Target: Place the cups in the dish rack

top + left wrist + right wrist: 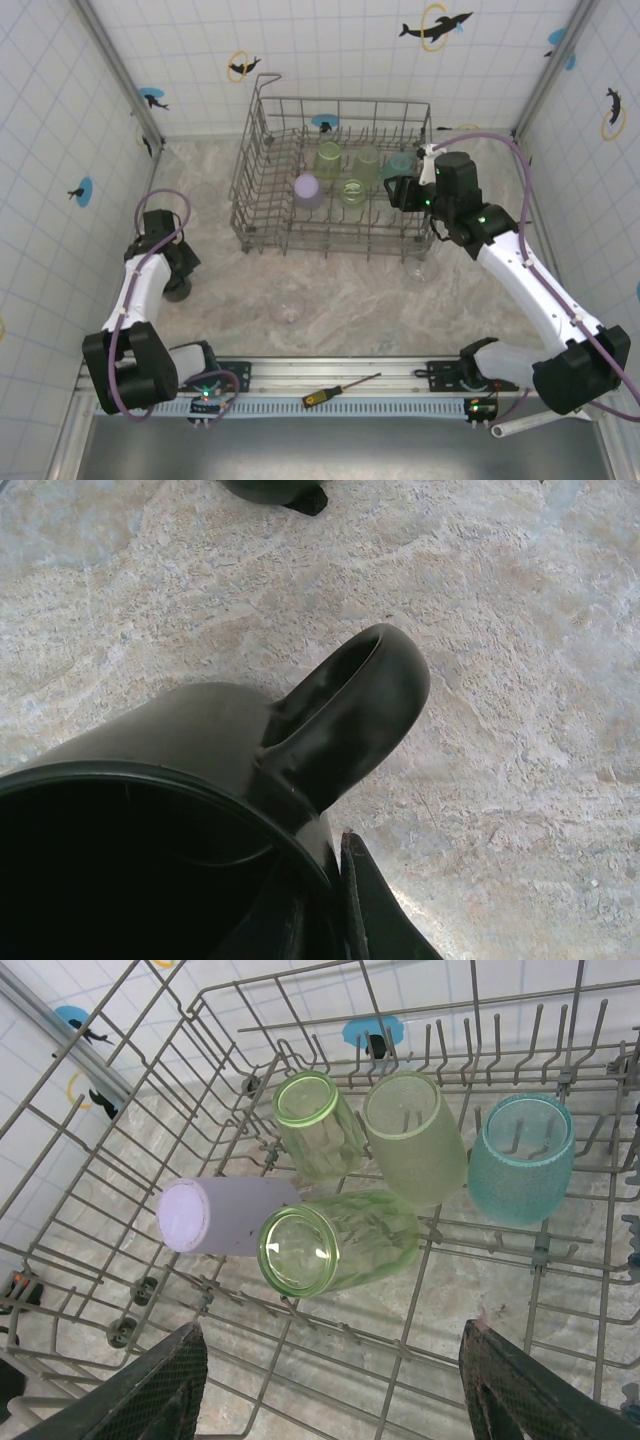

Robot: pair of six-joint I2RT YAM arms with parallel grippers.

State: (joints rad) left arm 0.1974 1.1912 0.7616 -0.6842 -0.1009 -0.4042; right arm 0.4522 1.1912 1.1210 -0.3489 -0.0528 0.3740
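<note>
The black mug point(190, 770) stands on the table at the left, handle point(350, 715) toward the camera. My left gripper point(335, 885) is shut on its rim next to the handle, one finger inside and one finger point(375, 910) outside; from above the left gripper point(176, 272) sits over the mug point(178, 291). In the dish rack point(262, 130) lie a lavender cup point(225, 1215), three pale green cups point(335, 1245) point(318, 1125) point(415, 1135) and a teal cup point(520, 1160). My right gripper point(340, 1400) hangs open over the rack's right part point(403, 192), holding nothing.
Clear cups stand on the table in front of the rack point(288, 305) and by its right corner point(421, 268). A screwdriver point(340, 389) lies on the front rail. Tiled walls close in both sides and the back.
</note>
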